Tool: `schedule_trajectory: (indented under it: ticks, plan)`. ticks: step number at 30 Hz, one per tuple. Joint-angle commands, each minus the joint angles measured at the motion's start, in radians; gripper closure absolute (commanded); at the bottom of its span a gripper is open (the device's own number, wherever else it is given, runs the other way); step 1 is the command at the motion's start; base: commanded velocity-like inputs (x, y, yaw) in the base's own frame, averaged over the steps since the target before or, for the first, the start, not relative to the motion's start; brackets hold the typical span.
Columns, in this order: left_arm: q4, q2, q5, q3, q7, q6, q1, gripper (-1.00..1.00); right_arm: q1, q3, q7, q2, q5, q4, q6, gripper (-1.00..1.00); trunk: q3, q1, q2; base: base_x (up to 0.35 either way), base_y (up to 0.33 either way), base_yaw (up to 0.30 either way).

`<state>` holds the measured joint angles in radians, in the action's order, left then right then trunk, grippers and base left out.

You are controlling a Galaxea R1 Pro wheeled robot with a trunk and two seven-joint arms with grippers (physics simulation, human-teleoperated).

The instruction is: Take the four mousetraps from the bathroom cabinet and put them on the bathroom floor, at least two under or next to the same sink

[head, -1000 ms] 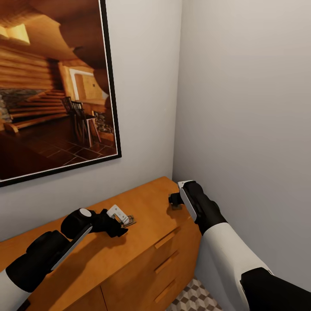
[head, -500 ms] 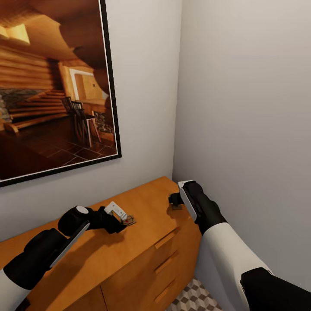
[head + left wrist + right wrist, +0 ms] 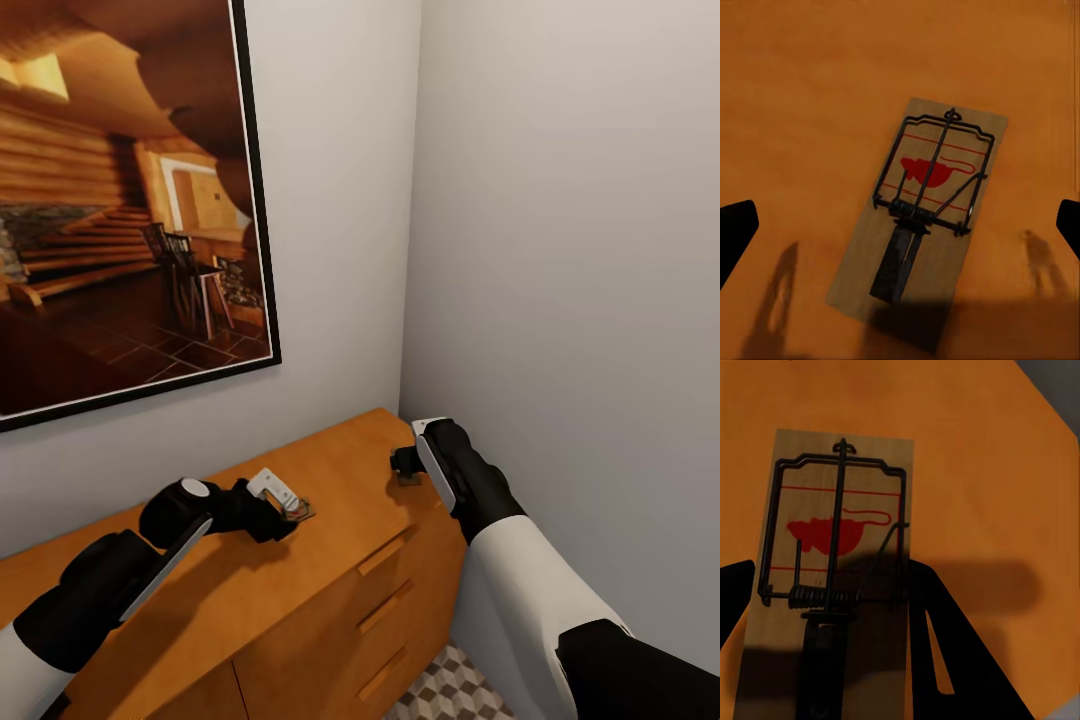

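While both arms hang over the cabinet (image 3: 330, 560), my left gripper (image 3: 290, 508) spreads above one mousetrap (image 3: 924, 206); my right gripper (image 3: 402, 465), at three o'clock, straddles another mousetrap (image 3: 832, 562), fingers apart.

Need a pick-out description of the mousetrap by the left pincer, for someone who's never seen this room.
Find the large framed cabin picture on the wall; the orange-brown cabinet stands below it. On the cabinet's flat top, just ahead of the left pincer, lies a mousetrap: a flat wooden board with black wire parts and a red mouse print. The other mousetrap lies by the room corner, at the right pincer.
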<state>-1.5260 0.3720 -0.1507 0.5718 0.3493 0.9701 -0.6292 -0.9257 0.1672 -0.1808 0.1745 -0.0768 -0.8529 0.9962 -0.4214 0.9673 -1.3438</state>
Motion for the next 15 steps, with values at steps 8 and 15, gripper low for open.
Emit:
schedule_trajectory:
  ticks: [8, 15]
  plan:
    - [-0.001, -0.002, -0.007, 0.056, -0.004, -0.004, -0.001, -1.00, -0.001, 0.001, -0.010, 0.000, -0.011, 0.000, 0.003, 1.00, -0.026, 0.031, -0.057, 0.000, 0.000, 0.000]
    - [0.000, 0.002, -0.007, 0.059, -0.005, -0.006, -0.001, -1.00, -0.001, 0.001, -0.009, 0.000, -0.012, 0.001, 0.002, 1.00, -0.033, 0.038, -0.071, 0.000, 0.000, 0.000]
